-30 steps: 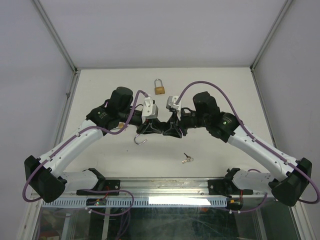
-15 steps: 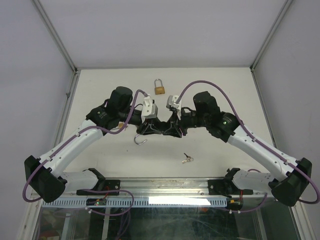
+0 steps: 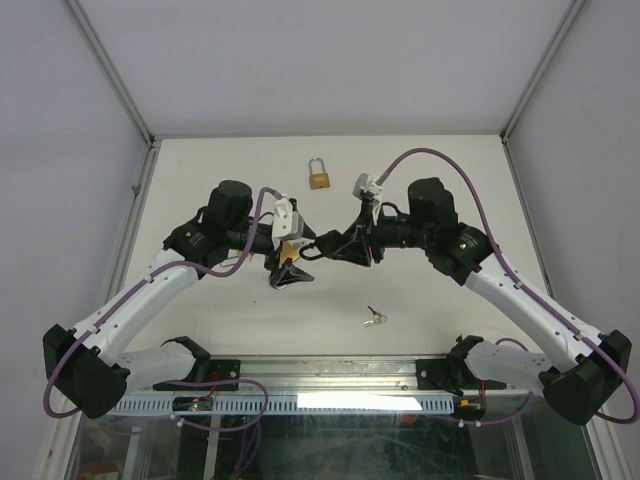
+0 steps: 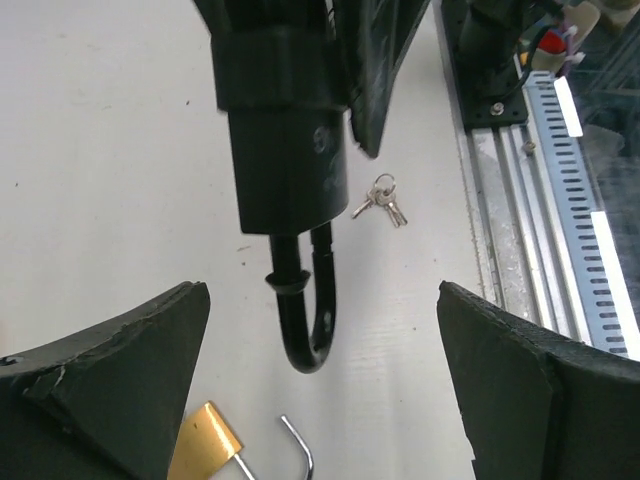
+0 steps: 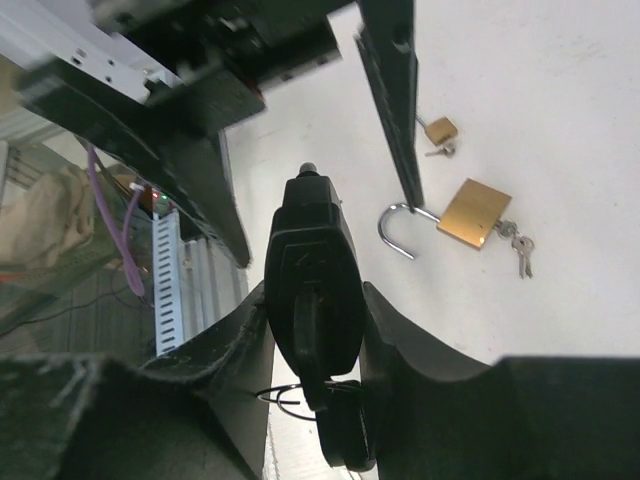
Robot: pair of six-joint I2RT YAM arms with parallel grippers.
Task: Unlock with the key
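The right gripper [image 3: 330,245] is clamped on the body of a black padlock [image 5: 310,250], its fingers pressed to the two flat sides, and holds it in the air above the table [image 4: 100,150]. The left gripper [image 4: 322,295] is spread wide and carries nothing.

The lock's long axis runs along the right fingers. Seen from overhead, its shackle [image 4: 318,330] points toward 9 o'clock, with the left gripper just beside it at about 8 o'clock. The keyhole end faces back toward 3 o'clock, into the right wrist. There, what looks like a key [image 5: 310,350] sticks out with a wire key ring [image 5: 280,400] below it (the bow is too dark to make out). So the left hand is nearer the shackle, and the key sits on the side away from it, boxed in by the right fingers.

From the left wrist, the shackle's short leg seems to stand clear of the body, so the lock may already be sprung, though I cannot be sure. The likely next move is for the left gripper to close on the shackle loop.

A brass padlock [image 4: 205,445] with an open shackle and some loose keys [image 4: 382,200] lie on the table below
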